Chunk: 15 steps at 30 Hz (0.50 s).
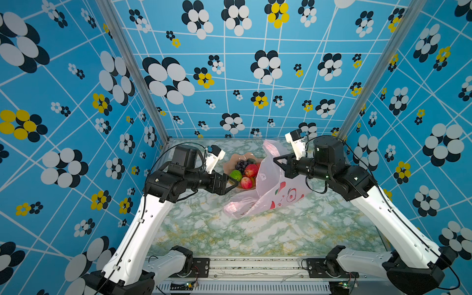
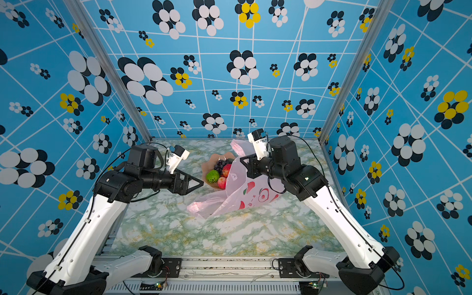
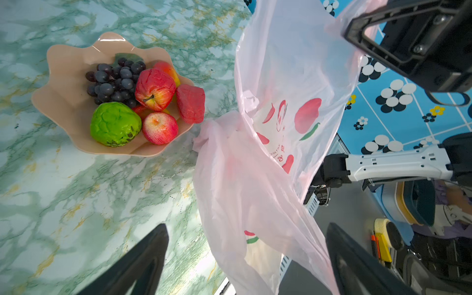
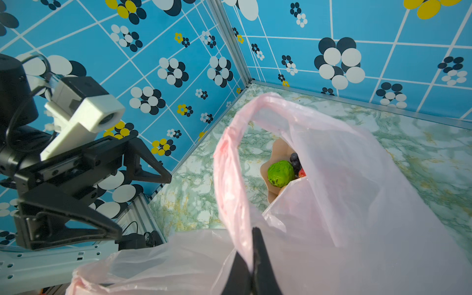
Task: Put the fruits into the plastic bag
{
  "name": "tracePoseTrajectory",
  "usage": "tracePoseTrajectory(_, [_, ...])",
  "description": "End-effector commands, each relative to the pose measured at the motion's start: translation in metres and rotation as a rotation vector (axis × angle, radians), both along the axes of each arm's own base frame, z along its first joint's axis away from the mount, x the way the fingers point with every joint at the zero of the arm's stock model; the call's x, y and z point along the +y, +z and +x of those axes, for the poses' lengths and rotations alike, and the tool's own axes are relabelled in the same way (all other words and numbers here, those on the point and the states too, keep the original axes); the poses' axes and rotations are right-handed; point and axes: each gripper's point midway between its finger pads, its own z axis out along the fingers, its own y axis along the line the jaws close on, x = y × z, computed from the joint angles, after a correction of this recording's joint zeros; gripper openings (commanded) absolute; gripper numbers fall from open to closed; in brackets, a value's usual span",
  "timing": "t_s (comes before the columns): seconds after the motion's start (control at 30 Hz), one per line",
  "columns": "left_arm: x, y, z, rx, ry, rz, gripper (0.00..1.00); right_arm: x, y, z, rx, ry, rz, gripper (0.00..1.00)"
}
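Plastic bag first, the biggest thing out here: pale pink and crinkly, it hangs from the right pincer and drapes down beneath it onto the marbled table. That pincer is clamped tight on the film at the foot of a handle loop. The reason looks plain to me: hoist one side and the mouth gapes toward the other arm. The slack handle flops on the table, out ahead of the left pincer, whose jaws are spread wide and holding nothing. My guess is it's set to grab that handle.

Next in size is the peach scalloped bowl, just beyond the left pincer's tips, with the bag's wall standing between it and the right pincer. Every one of the fruits I can find is in that bowl, and I see none in the bag, so the loading hasn't begun.

The left wrist view lays them all out. The grape bunch is farthest from the pincer, and the bumpy green fruit and the red apples are nearer. The bumpy red fruit perches on the rim beside the bag, and the mango-like one peeks out behind an apple. In both top views the bag hides that rim side. The right wrist view catches only the green fruit, a few grapes and a bit of red fruit past the handle, yet it alone shows the pinch itself, closed fingers with film squeezed between them.
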Motion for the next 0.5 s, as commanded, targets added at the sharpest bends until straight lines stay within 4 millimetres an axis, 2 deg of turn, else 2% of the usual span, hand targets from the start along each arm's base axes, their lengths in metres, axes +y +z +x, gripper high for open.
tracePoseTrajectory(0.0, [-0.007, 0.013, -0.030, -0.057, -0.093, -0.055, 0.99, 0.008, 0.005, 0.002, -0.014, 0.020, 0.022, 0.00])
tracePoseTrajectory(0.07, [-0.014, 0.019, -0.041, -0.087, -0.136, -0.068, 0.99, 0.010, 0.006, 0.004, -0.016, 0.020, 0.025, 0.00])
tracePoseTrajectory(0.13, [-0.019, 0.018, -0.052, -0.115, -0.178, -0.034, 0.99, 0.010, 0.007, 0.005, -0.018, 0.017, 0.023, 0.00])
tracePoseTrajectory(0.27, [-0.020, -0.012, -0.067, -0.121, -0.251, 0.168, 0.99, 0.011, 0.008, 0.007, -0.021, 0.021, 0.011, 0.00])
tracePoseTrajectory(0.33, [-0.024, -0.020, -0.074, -0.118, -0.287, 0.214, 0.99, 0.012, 0.008, 0.008, -0.020, 0.021, 0.010, 0.00])
tracePoseTrajectory(0.47, [-0.026, -0.030, -0.069, -0.163, -0.278, 0.312, 0.99, 0.013, 0.009, 0.007, -0.019, 0.028, 0.021, 0.00])
